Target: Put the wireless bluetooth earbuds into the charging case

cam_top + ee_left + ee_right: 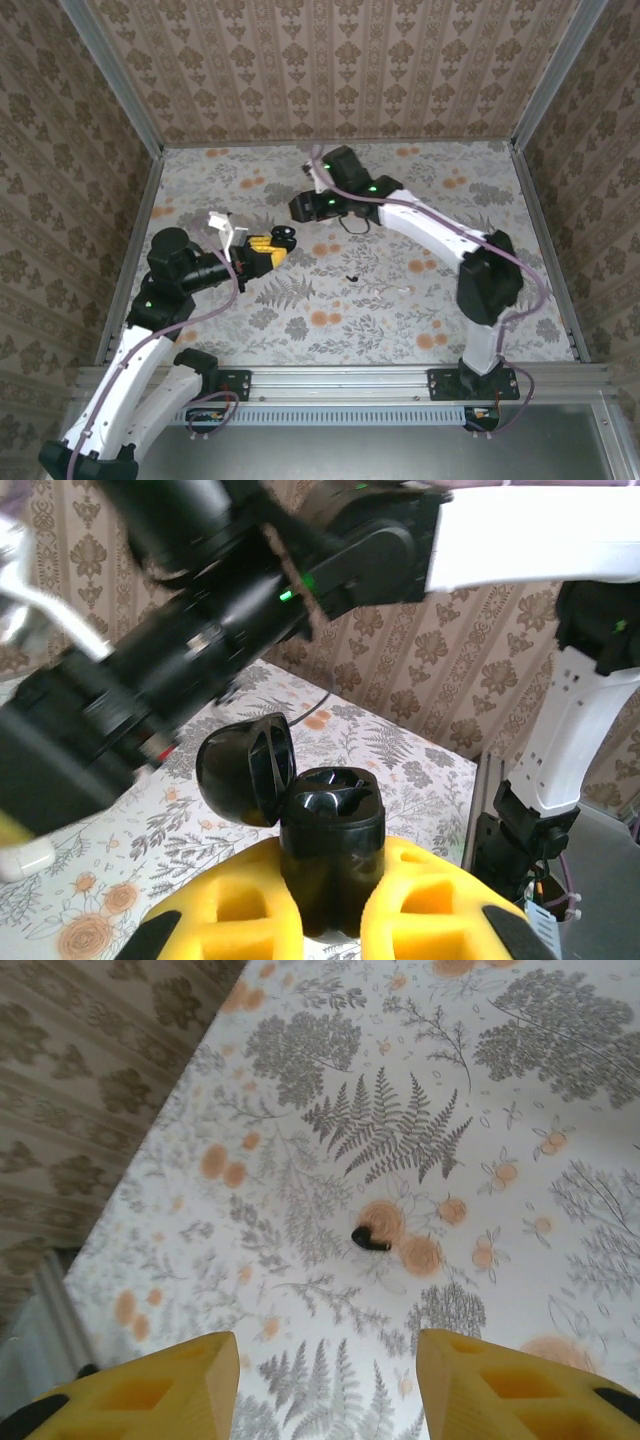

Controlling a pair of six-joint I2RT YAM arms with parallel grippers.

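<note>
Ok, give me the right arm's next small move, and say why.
Probably lower the right gripper onto the black earbud and close on it: its jaws stand open and empty, with the earbud lying on the table ahead between them, while the left gripper holds the charging case, lid open.

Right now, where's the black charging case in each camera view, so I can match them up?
Top external: charging case left of centre, in the left gripper's yellow jaws.
Left wrist: bottom centre, lid open, clamped between those jaws.
Right wrist: a black earbud on the floral table cover.
Shared landmark: that floral table cover.
</note>
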